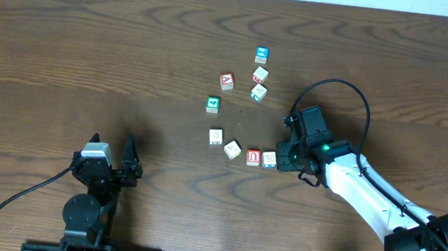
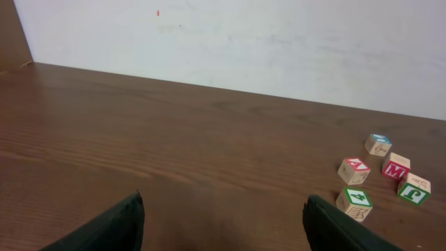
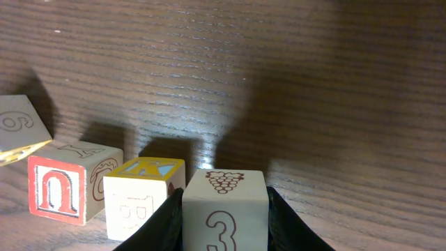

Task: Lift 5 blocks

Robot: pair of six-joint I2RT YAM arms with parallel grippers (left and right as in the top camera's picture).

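A cream block (image 3: 224,202) with a brown "3" and a grape cluster sits between the fingers of my right gripper (image 3: 224,226), both fingers pressed against its sides. In the overhead view this gripper (image 1: 288,158) covers that block. Just left of it stand a yellow-topped block (image 3: 143,195) and a block with a red-outlined letter (image 3: 59,188); from above they are the blue-edged block (image 1: 269,158) and the red one (image 1: 253,156). Two more cream blocks (image 1: 232,149) (image 1: 215,136) lie further left. My left gripper (image 1: 112,149) is open and holds nothing, far from the blocks.
A green-faced cube (image 1: 213,104), a red "A" cube (image 1: 227,80) and a column of three cubes topped by a blue one (image 1: 261,55) lie behind the row. The right arm's black cable (image 1: 351,88) loops above the table. The left wrist view shows a white wall (image 2: 279,42) beyond the table.
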